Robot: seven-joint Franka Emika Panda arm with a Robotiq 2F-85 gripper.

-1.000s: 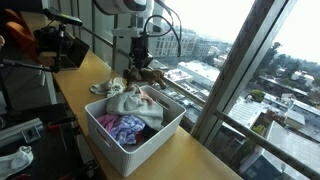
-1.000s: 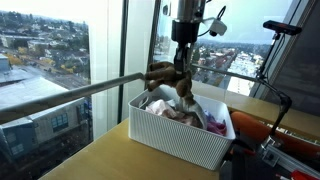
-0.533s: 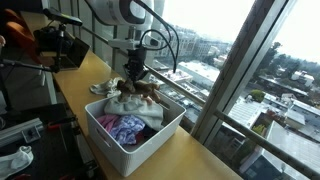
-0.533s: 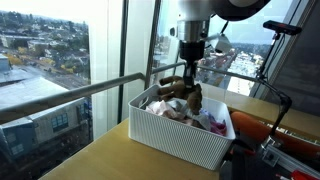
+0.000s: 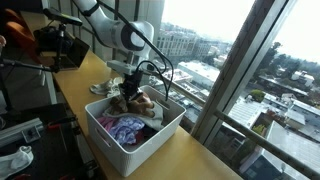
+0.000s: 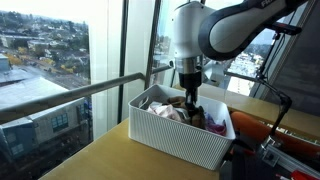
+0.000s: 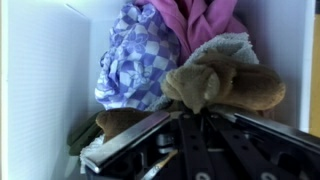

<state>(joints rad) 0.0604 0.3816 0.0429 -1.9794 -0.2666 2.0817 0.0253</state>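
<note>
In an exterior view the end effector is closed tight on a brown plush toy inside the white basket. In an exterior view the white basket partly hides the toy with its wall. The wrist view shows the toy close up, beside a checked cloth and a pink cloth.

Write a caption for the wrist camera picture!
Gripper clamps a brown plush toy inside a white bin, beside purple checkered cloth and pink cloth.

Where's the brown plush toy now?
Wrist view: the brown plush toy is inside the white basket, in the gripper, beside the purple checked cloth.
</note>
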